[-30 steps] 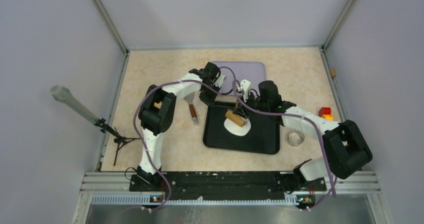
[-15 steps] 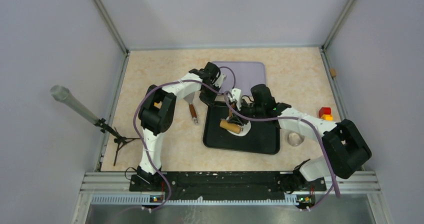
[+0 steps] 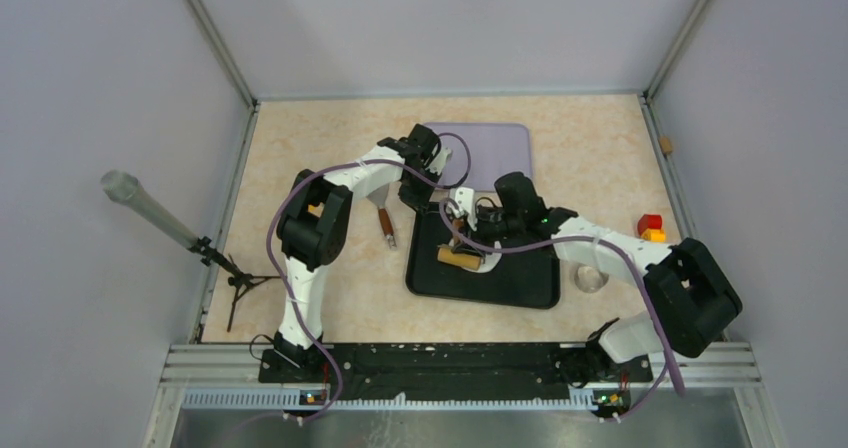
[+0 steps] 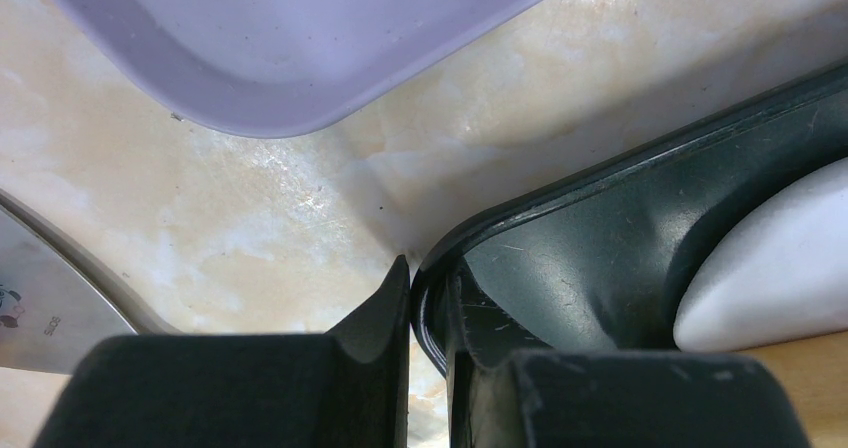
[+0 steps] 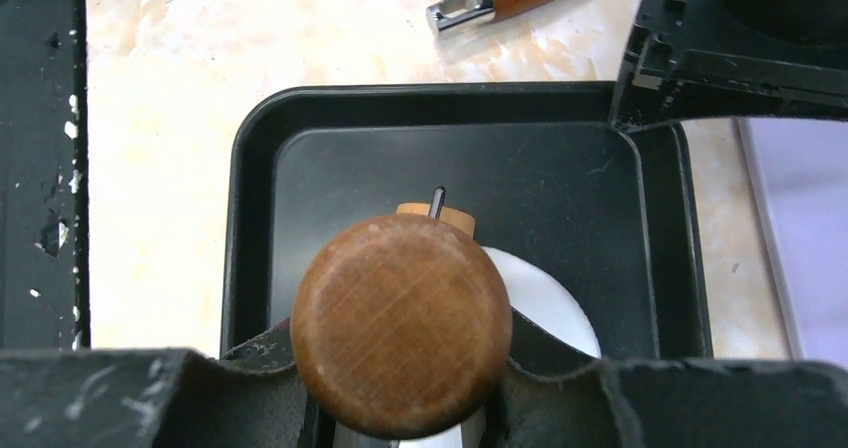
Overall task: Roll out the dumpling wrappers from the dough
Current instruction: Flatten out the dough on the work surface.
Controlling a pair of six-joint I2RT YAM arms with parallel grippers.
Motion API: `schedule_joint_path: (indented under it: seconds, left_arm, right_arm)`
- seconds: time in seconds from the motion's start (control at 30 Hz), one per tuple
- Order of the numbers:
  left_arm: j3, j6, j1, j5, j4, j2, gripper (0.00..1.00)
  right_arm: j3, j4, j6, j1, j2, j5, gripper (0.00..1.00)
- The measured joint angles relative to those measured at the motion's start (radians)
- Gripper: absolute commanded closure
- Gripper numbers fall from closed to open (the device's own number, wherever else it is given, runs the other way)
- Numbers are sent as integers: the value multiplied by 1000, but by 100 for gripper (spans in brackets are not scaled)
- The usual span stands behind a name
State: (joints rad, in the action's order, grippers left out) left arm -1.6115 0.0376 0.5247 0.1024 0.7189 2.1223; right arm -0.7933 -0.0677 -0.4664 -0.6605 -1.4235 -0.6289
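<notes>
So the rolling pin [image 3: 458, 258] has moved in the last second. It was sitting up near the middle of the black tray [image 3: 525, 273], and now it's lower and closer to the tray's left wall. It has crossed most of the dough [image 5: 545, 308] on the way. From overhead the white sheet was easy to see beside the pin a moment ago, and now only a sliver pokes out on the pin's right.

The right gripper [image 5: 420, 398] is clamped round the pin's wooden handle. In its wrist view the round knob fills the gap between the fingers. The left gripper [image 4: 425, 313] hasn't budged. It's pinching the rim at the tray's far-left corner, one finger outside and one inside, which looks like it's there to stop the tray sliding.

My read is that's one pass mostly toward the front, so the dough should be a bit thinner and wider. It's still one sheet lying in the tray's middle-left, and I can't spot any small round wrappers anywhere. I'd guess more passes are needed. The purple tray [image 3: 490, 148] behind the black one has nothing on it that I can see.
</notes>
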Motion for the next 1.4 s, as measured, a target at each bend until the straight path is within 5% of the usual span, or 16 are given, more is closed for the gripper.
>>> schedule_joint_path:
  seconds: [0.4,0.67,0.9,1.13,1.4]
  left_arm:
    - [0,30,-8,-23,3,-3,100]
    - [81,136,-61,-90,-43,-56,100]
    - [87,155,-88,-93,-49,-61,100]
    - [91,155,-89,-89,-56,-61,100]
    - [95,155,-96,-77,-69,-61,100]
  right_arm:
    - [-21,-108,1,-37,-1,-46,100]
    - [-33,-225,42,78,117,-15,100]
    - [-17,-71,129,147,120,30,100]
    - [-29,117,209,162,-46,57,100]
    - [-32,157,190,166,-70,31,100]
